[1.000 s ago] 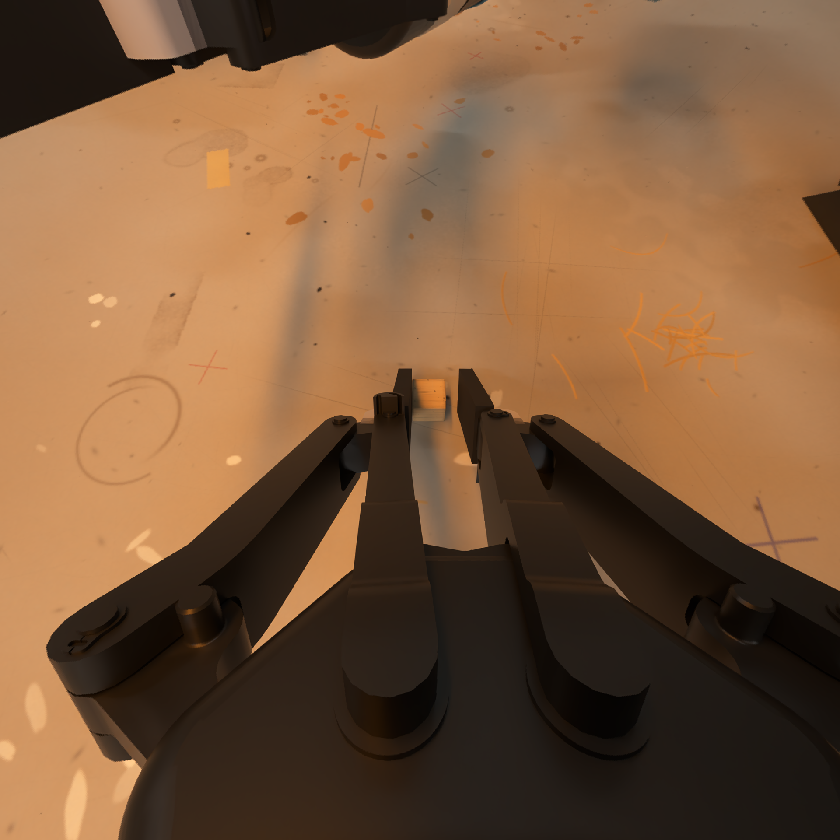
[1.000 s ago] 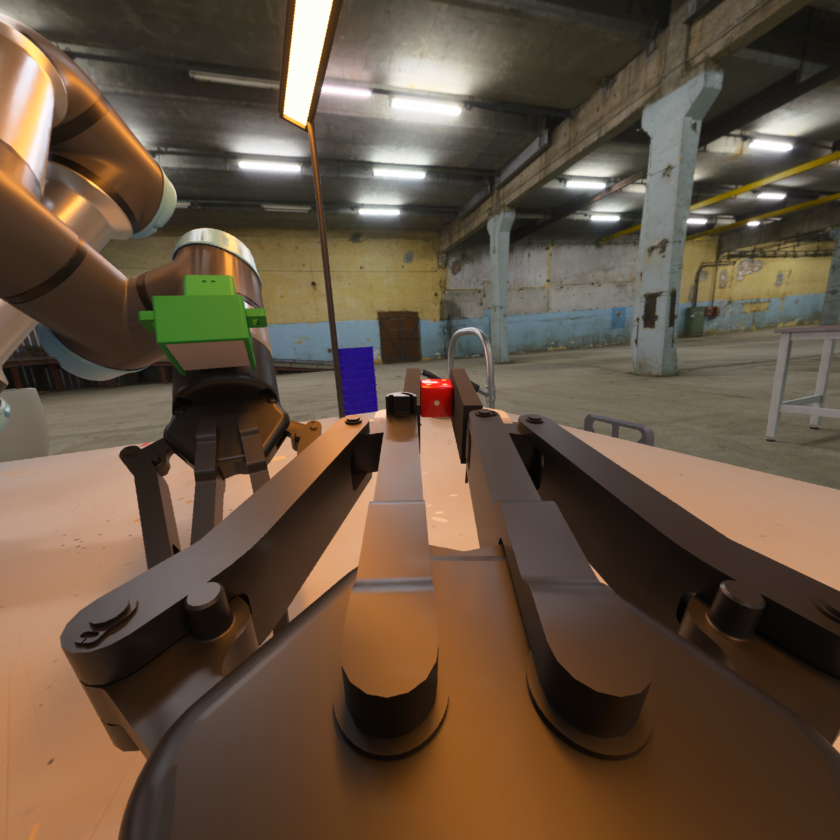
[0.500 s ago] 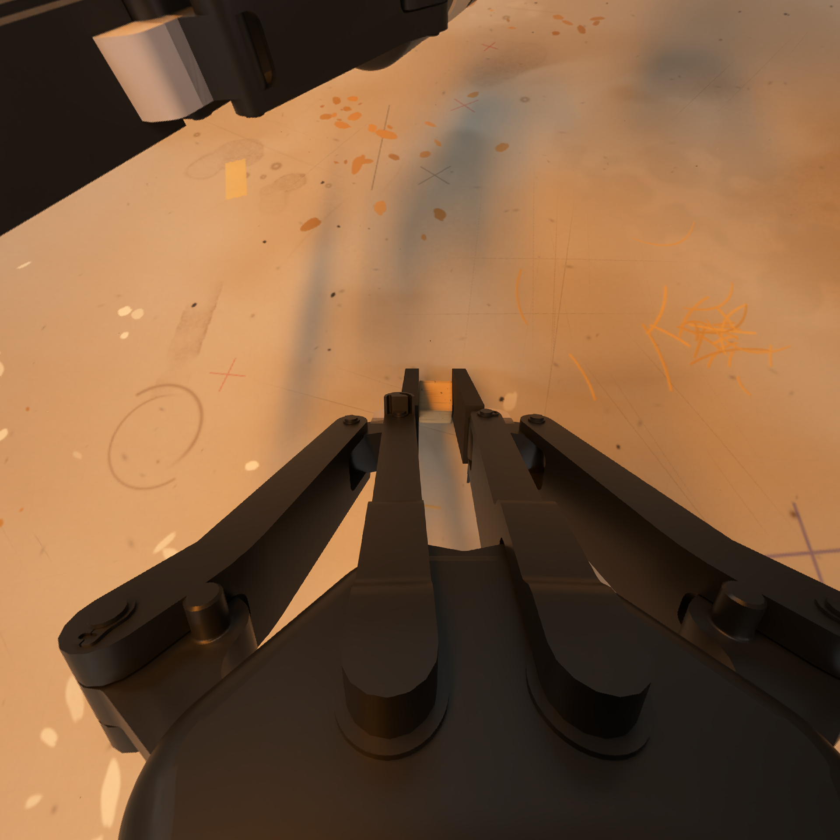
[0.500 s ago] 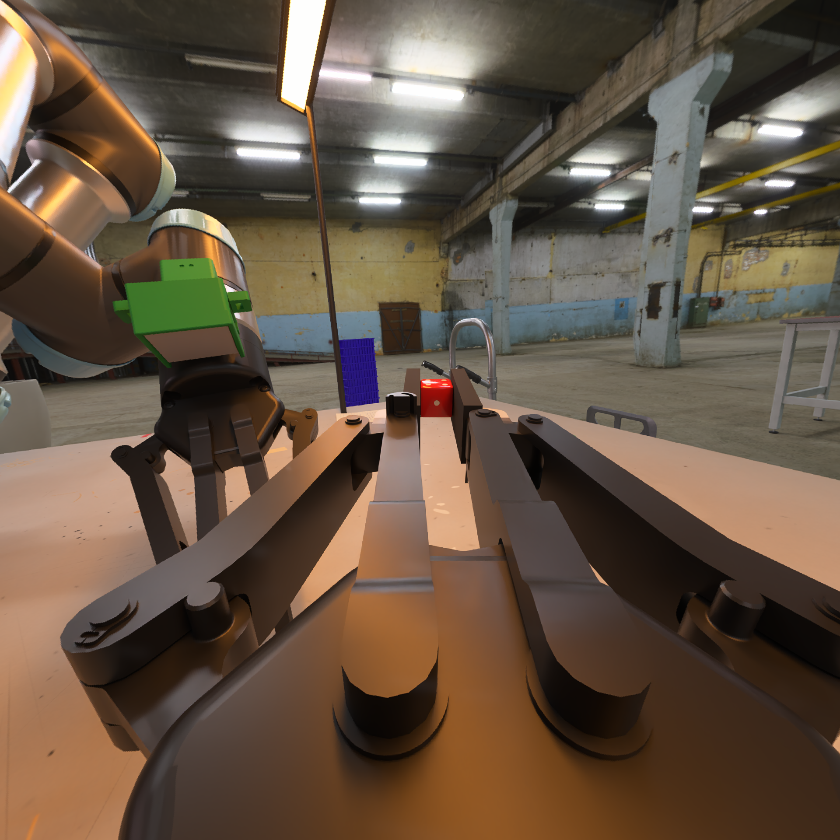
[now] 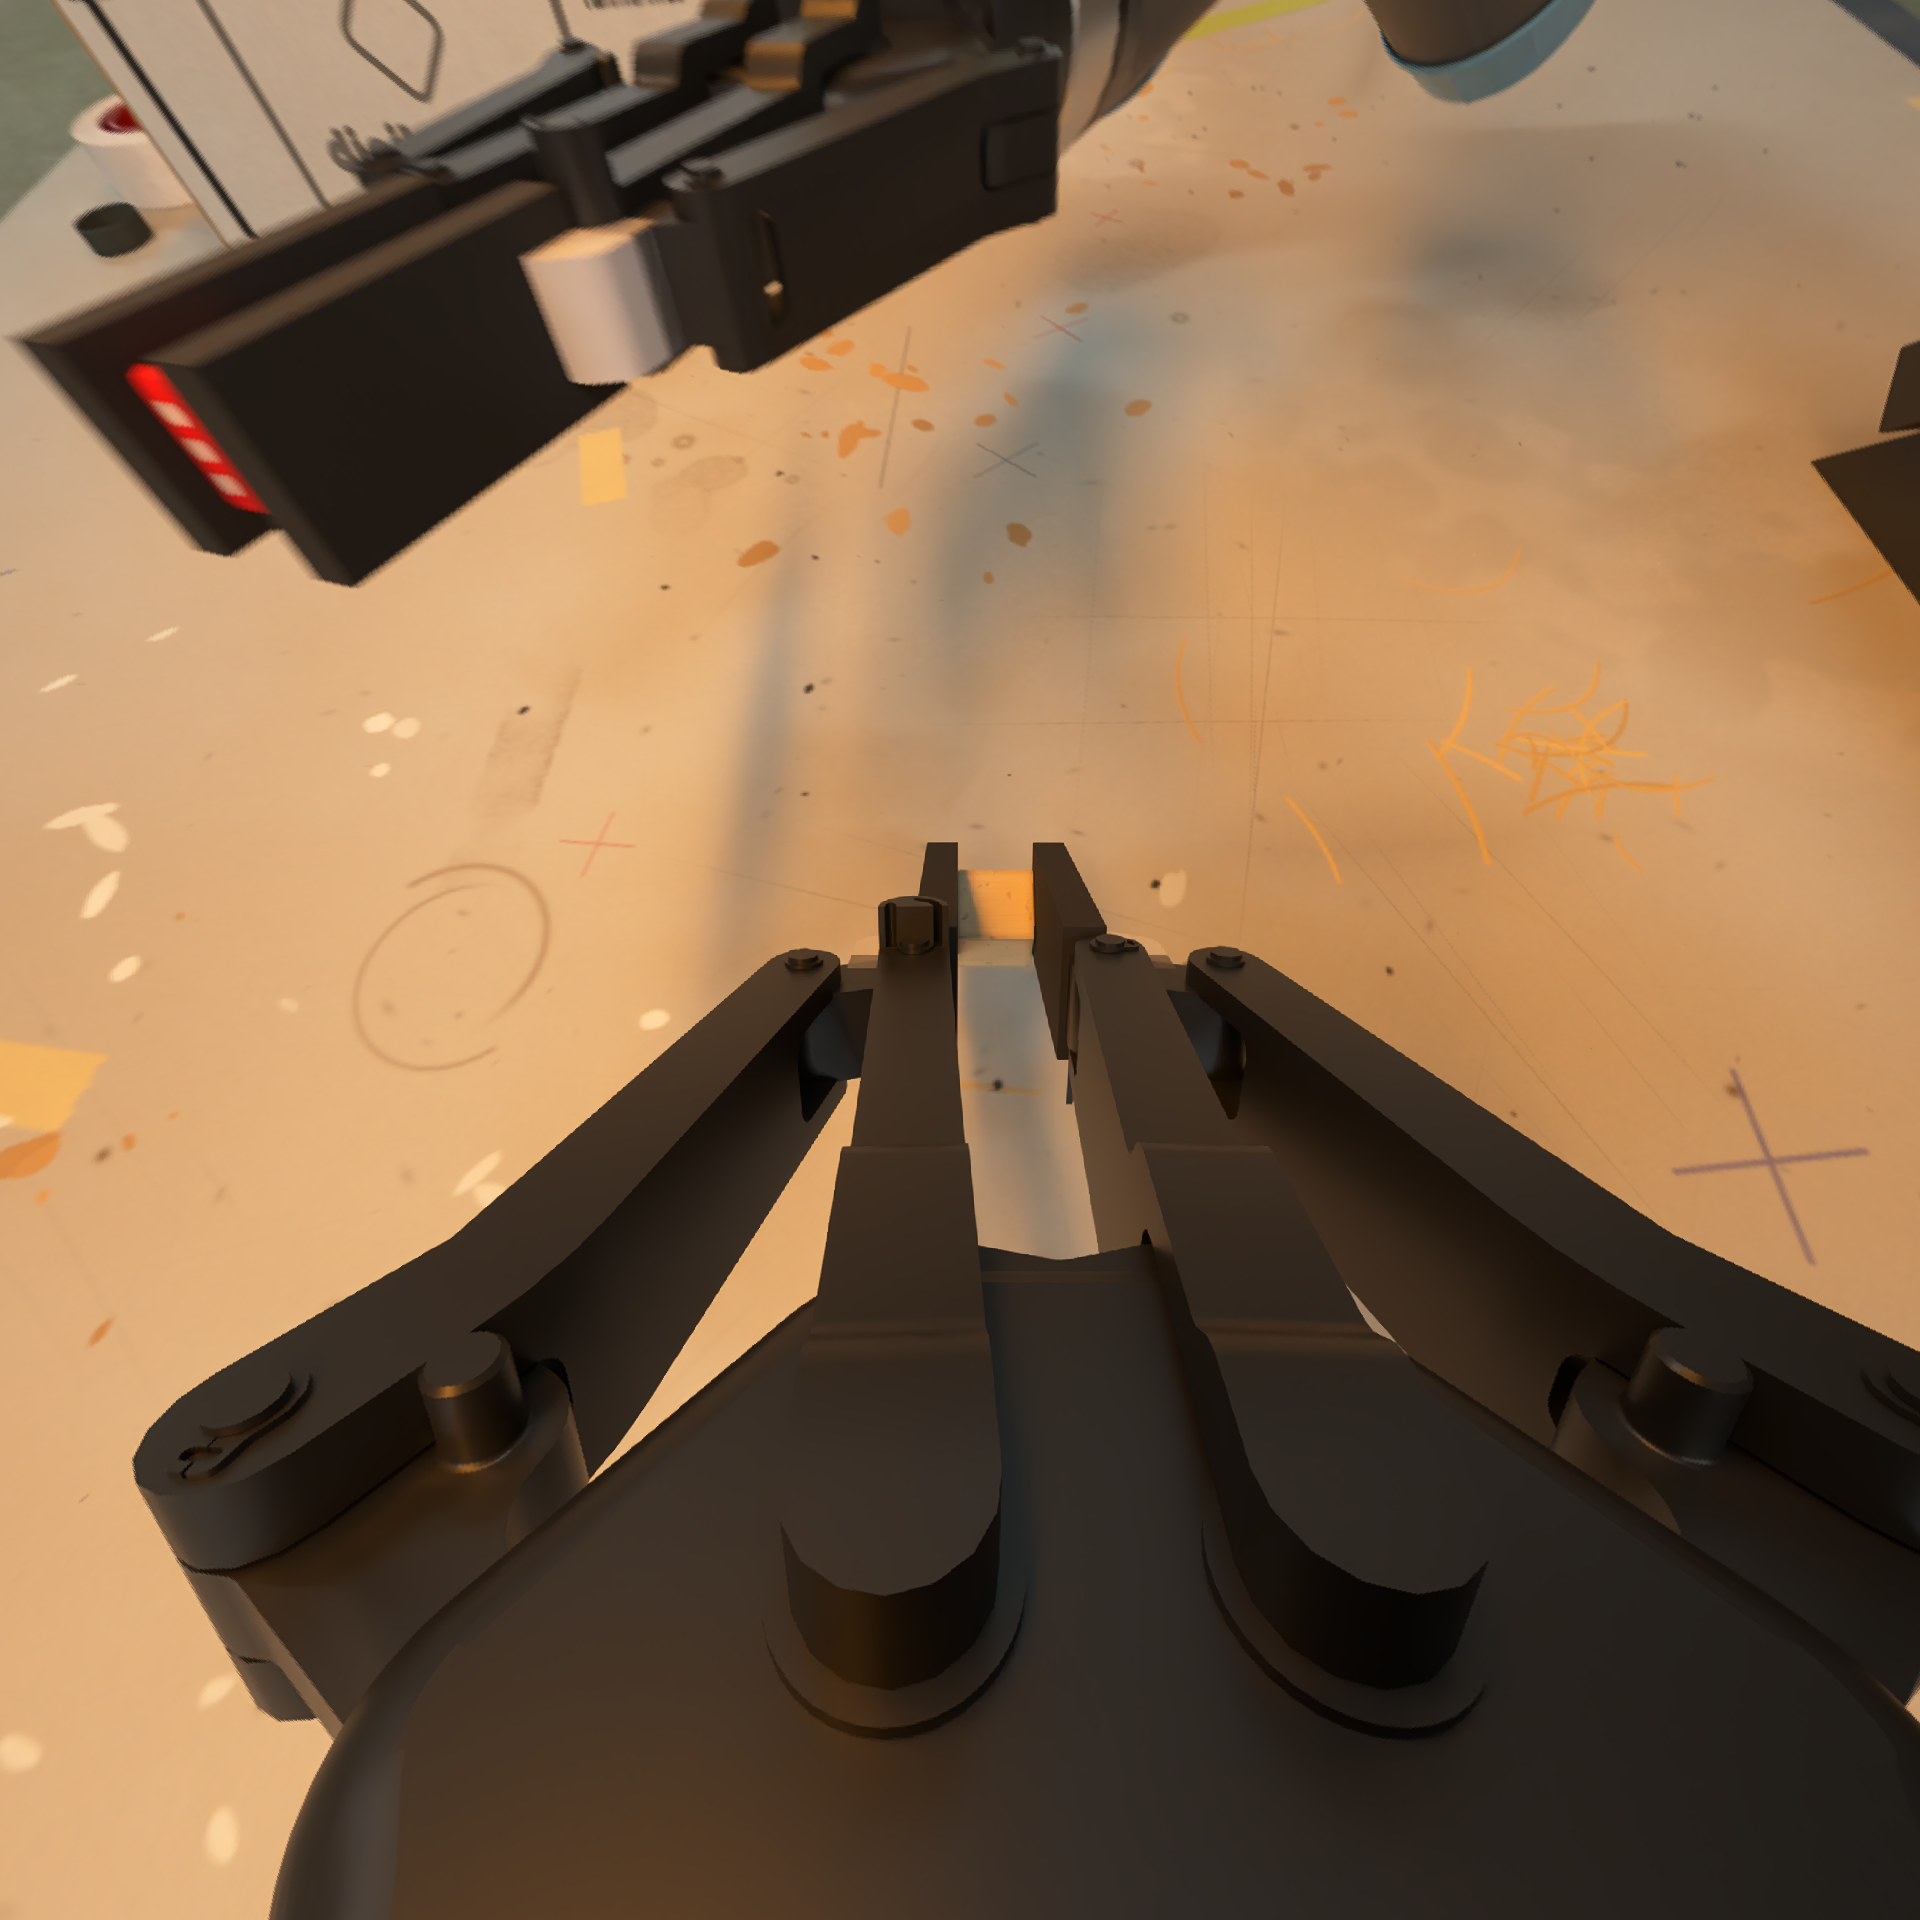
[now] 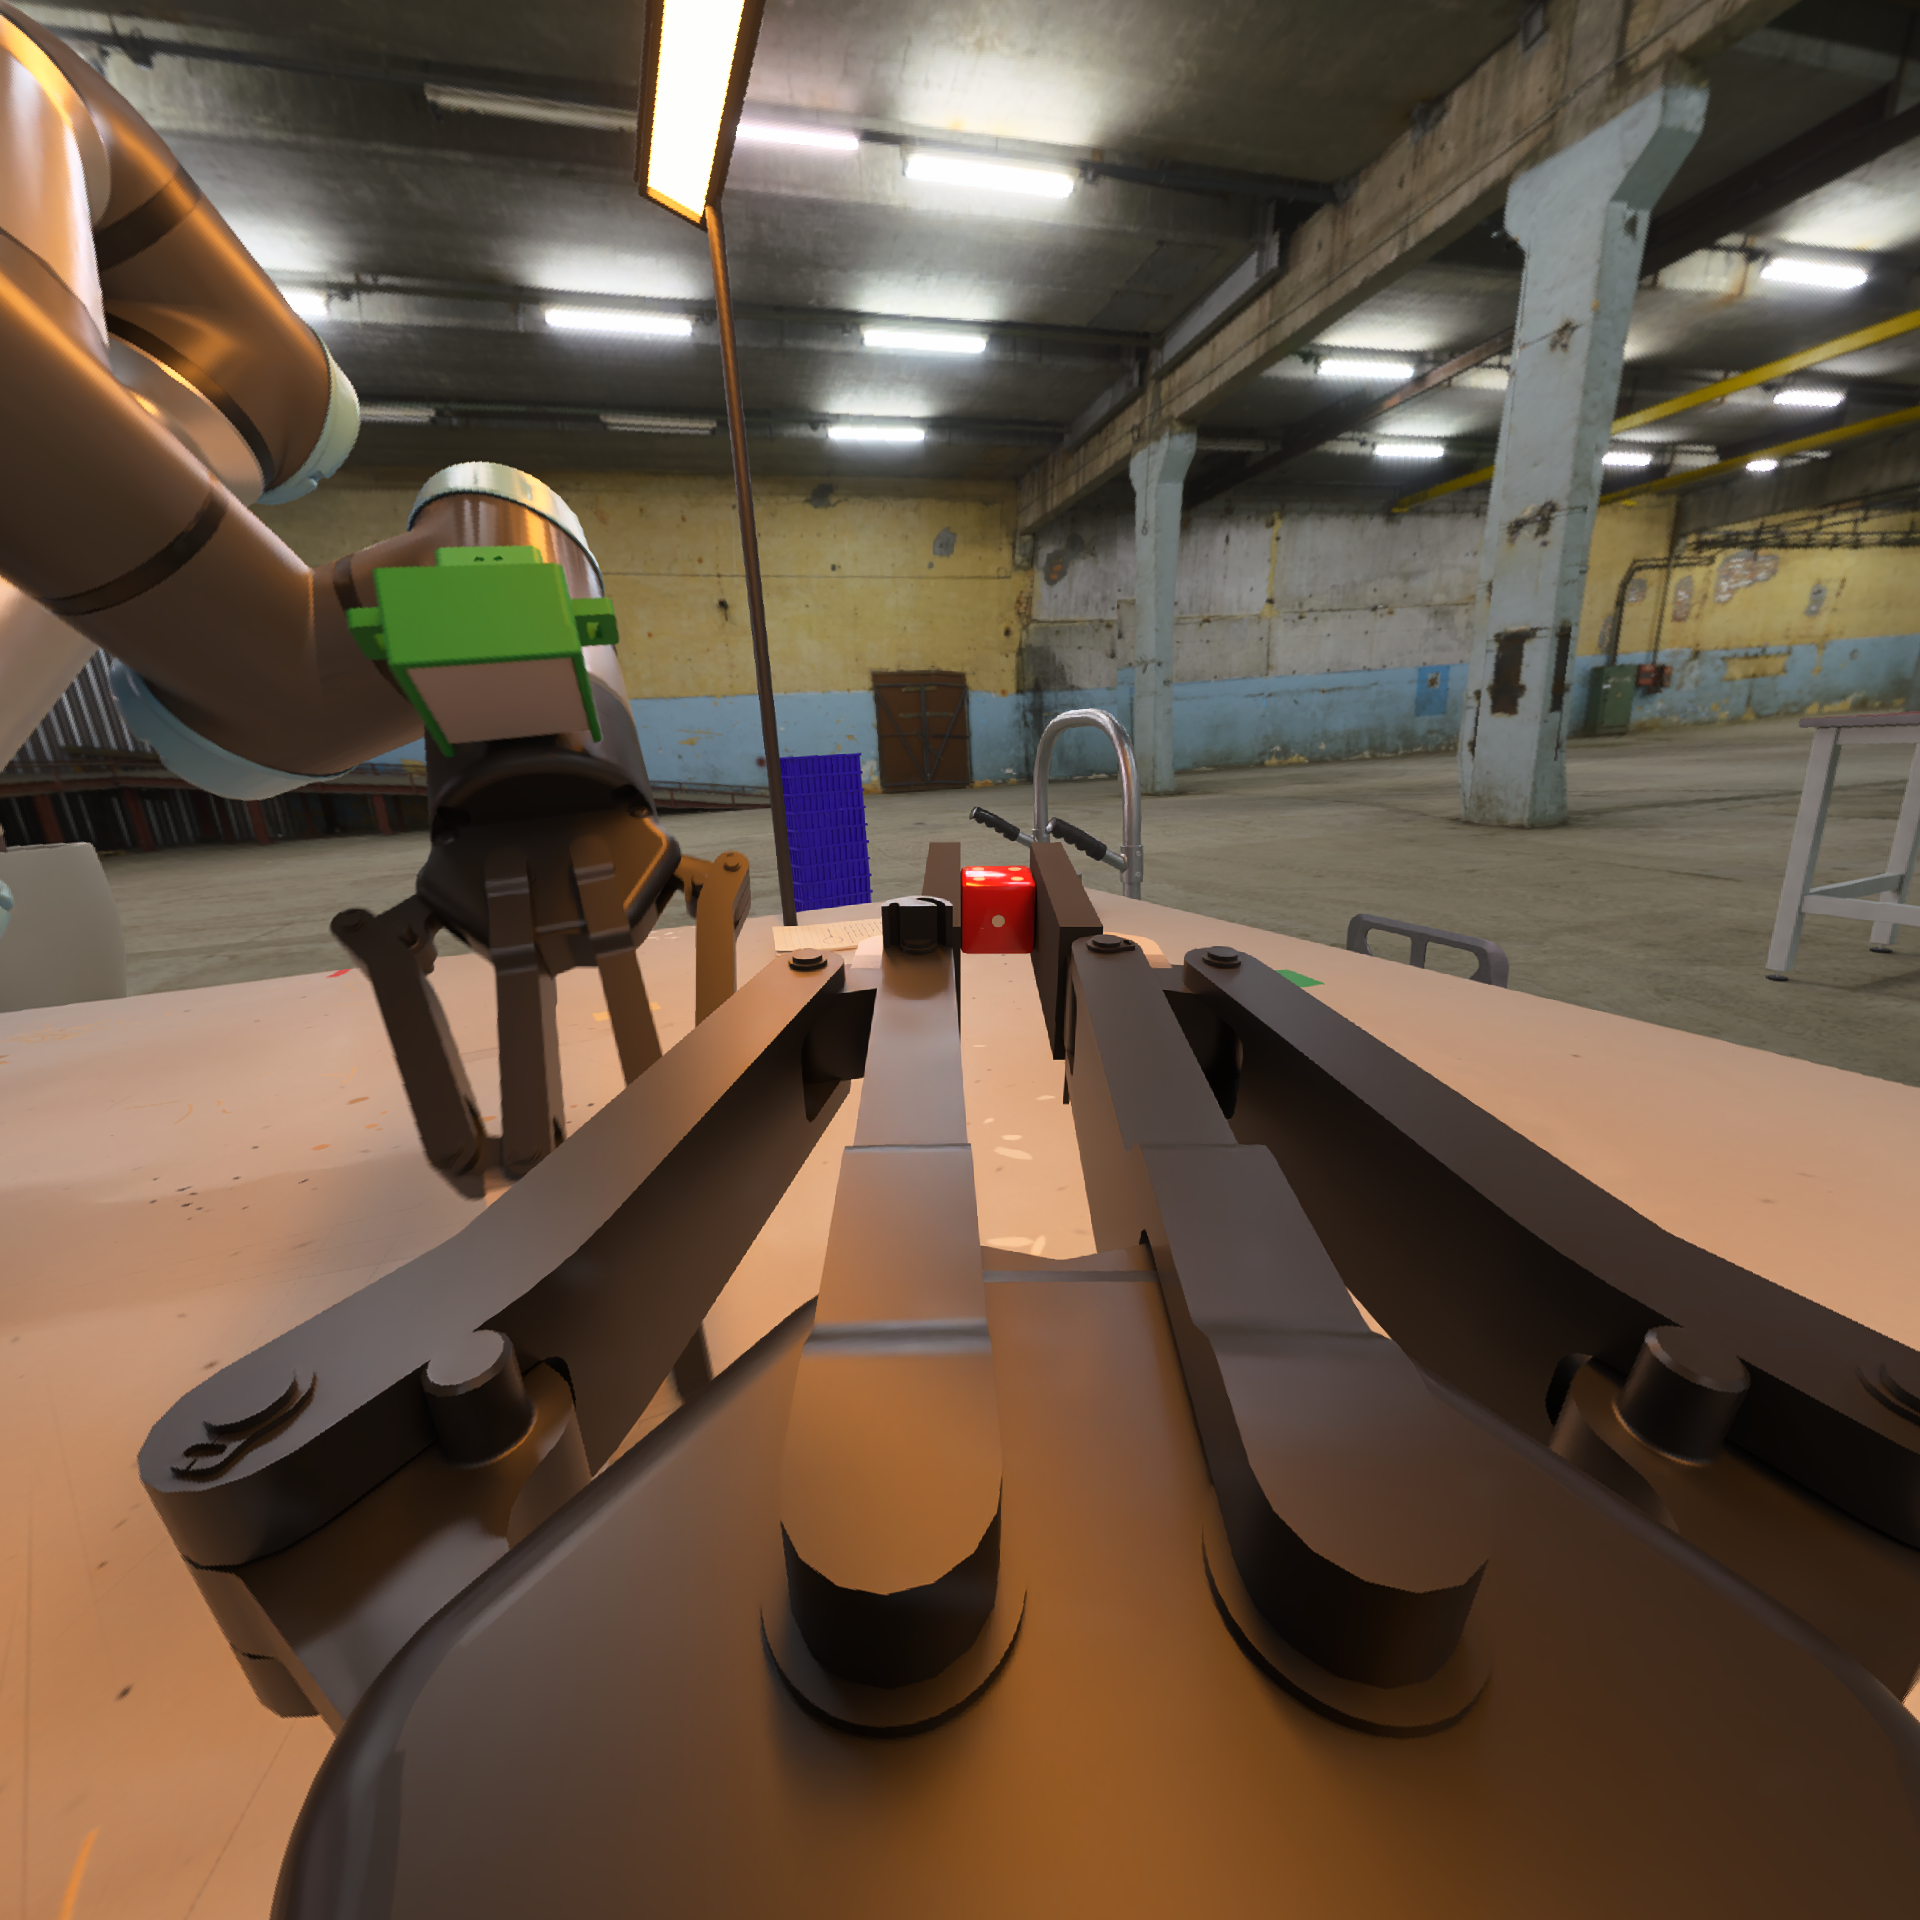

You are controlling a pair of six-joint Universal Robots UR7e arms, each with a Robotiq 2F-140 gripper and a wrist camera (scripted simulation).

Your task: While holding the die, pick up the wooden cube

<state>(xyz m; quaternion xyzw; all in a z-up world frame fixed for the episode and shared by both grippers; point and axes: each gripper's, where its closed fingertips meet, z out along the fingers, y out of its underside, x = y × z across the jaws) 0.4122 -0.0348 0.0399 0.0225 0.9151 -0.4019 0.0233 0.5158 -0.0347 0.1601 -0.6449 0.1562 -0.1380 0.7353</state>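
Note:
In the left wrist view my left gripper [image 5: 992, 883] is shut on the small wooden cube [image 5: 1000, 900], held a little above the paint-stained table [image 5: 1351, 644]. In the right wrist view my right gripper [image 6: 995, 883] is shut on the red die [image 6: 997, 914] and holds it level above the table. The right gripper [image 5: 197, 447] with the die [image 5: 189, 434] also shows at the upper left of the left wrist view. The left gripper [image 6: 499, 1143] hangs fingers down at the left of the right wrist view; the cube is hidden there.
A white box [image 5: 208, 104], a tape roll [image 5: 114, 145] and a small black cap [image 5: 109, 229] stand at the far left corner. A dark object [image 5: 1881, 499] sits at the right edge. A lamp pole [image 6: 748, 623], a paper sheet [image 6: 831, 935] and a grey handle [image 6: 1423, 945] are at the table's far side.
My left gripper closed its fingers on the wooden cube and rose from the table with it. The right gripper kept the die and stayed almost still.

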